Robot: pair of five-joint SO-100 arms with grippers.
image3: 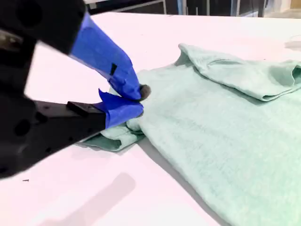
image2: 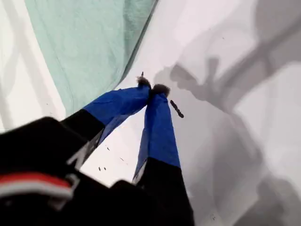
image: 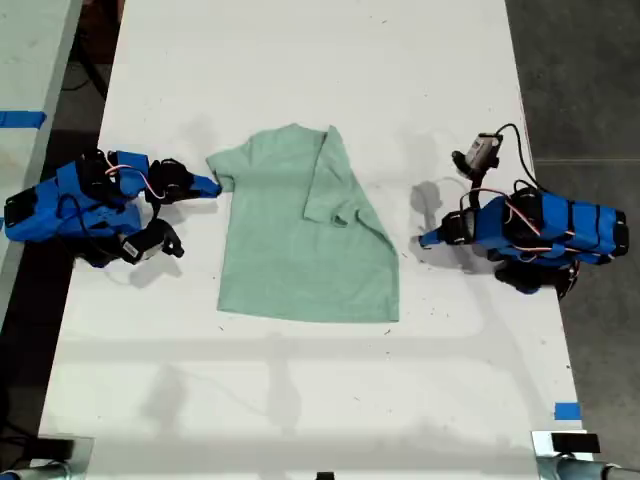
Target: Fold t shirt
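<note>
On the white table [image: 300, 400]: one t shirt [image: 290, 250], neck away from camera, long axis near-to-far. My second gripper [image3: 134, 101] pinches its sleeve; my first gripper [image2: 153, 89] sits beside it, fingers together, empty.

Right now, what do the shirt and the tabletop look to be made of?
The t shirt looks like soft knit cloth, probably cotton jersey: matte, faintly heathered mint, with limp folds and a rolled sleeve edge. The table looks like a hard, smooth white board, perhaps laminate: flat, with soft shadows and a slight sheen.
</note>
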